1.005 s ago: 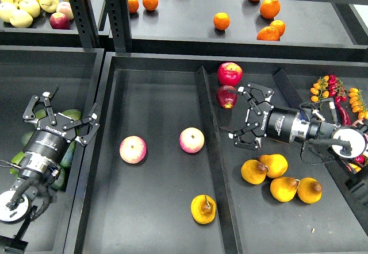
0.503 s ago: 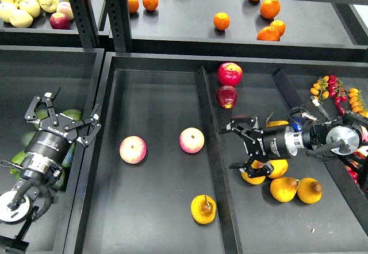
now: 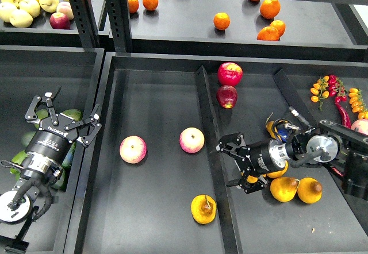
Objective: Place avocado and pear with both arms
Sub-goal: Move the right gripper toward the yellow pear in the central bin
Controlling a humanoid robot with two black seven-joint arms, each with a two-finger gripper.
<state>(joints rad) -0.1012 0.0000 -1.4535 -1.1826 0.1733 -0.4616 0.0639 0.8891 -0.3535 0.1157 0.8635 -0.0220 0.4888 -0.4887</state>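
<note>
Right now my right tool (image 3: pixel 234 165) lies low over the right bin, its fingers spread wide, pointing toward nine o'clock. A pear (image 3: pixel 252 180) sits partly under the lower finger, at about two to three o'clock from the tip; I cannot tell whether the finger touches it, and nothing is gripped. Two more pears (image 3: pixel 284 188) lie just beside it at three o'clock, and another pear (image 3: pixel 203 208) rests alone in the middle bin (image 3: pixel 155 116) at six o'clock from two apples (image 3: pixel 191 140). My left tool (image 3: pixel 64 115) hangs wide open and empty above the left bin, with an avocado (image 3: pixel 72 115) just beneath its fingers among other green ones.
</note>
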